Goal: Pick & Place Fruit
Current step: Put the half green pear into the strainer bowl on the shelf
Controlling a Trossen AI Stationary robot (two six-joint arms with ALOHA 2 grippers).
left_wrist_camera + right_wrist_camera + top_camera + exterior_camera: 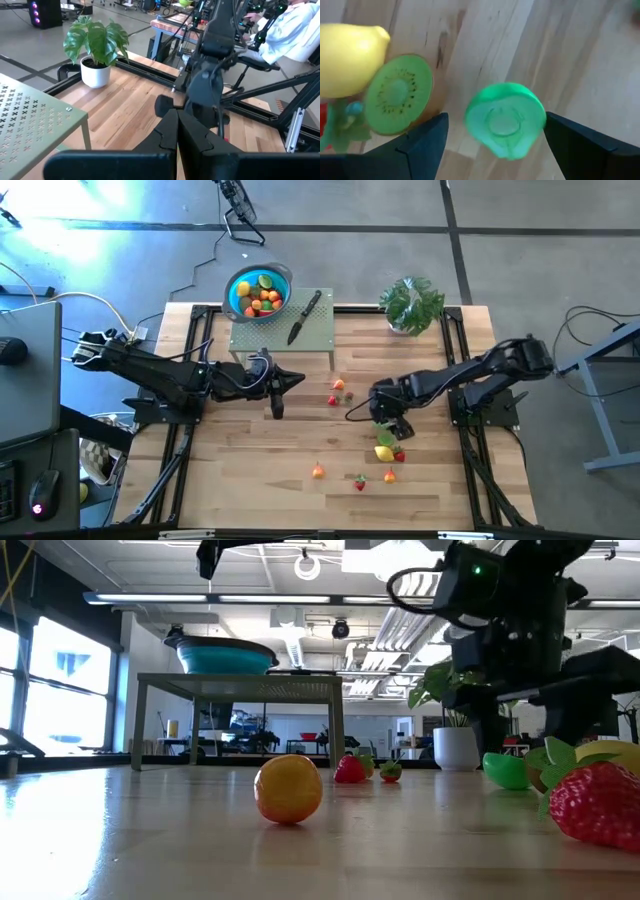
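Several small toy fruit pieces lie on the wooden table: a pale green halved piece (505, 120), a kiwi half (397, 95), a lemon (350, 60), a strawberry (600, 802) and a pear (288, 788). My right gripper (495, 122) points steeply down and is open. Its fingers stand on either side of the pale green piece, apart from it. That piece lies on the table, cut face up. My left gripper (298, 380) is shut and hovers left of centre, holding nothing. A blue bowl (236, 280) holding fruit stands on a small green perforated stand (320, 340).
A black-handled knife (305, 317) lies on the stand beside the bowl. A potted plant (411, 304) is at the far right. More fruit lies near the centre (338, 386) and toward the near edge (318, 471). A person sits beyond the table (295, 30).
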